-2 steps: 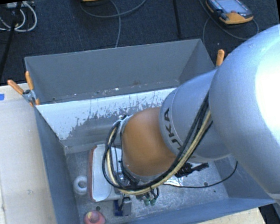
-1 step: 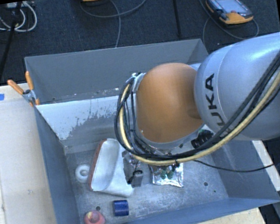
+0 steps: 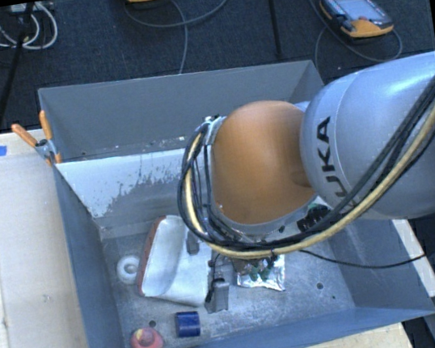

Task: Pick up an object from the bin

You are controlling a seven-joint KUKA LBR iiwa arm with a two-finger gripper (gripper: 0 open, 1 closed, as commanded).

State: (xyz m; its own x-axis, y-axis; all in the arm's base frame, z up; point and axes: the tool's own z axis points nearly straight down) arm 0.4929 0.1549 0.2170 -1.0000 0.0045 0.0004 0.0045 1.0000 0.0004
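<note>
Five small things on the scuffed, white-flecked floor of a grey sheet-metal bin (image 3: 83,256), with the arm (image 3: 384,142) reaching in from the right. Smooth orange dome-shaped cover (image 3: 257,163) at the wrist, ringed by looped yellow and black cables (image 3: 194,205). Below the dome, dark narrow fingers (image 3: 217,294) pointing down at the near right corner of a white tray (image 3: 164,261); whether apart or closed, and whether gripping anything, not discernible. White tray: shallow, rectangular with rounded corners, glossy like plastic, reddish-brown along its left rim, lying tilted near the middle of the floor, partly hidden by cables and fingers. Just right of the fingers, a crumpled silvery foil packet (image 3: 262,277), wrinkled and shiny, with small green marks. Left of the tray and just beside it, a small white ring (image 3: 127,267), round with a central hole. Near the front wall, a small blue block (image 3: 187,323), squarish and glossy, and to its left a round red piece (image 3: 147,342) with a raised knob on top, apart from each other and from the tray.
</note>
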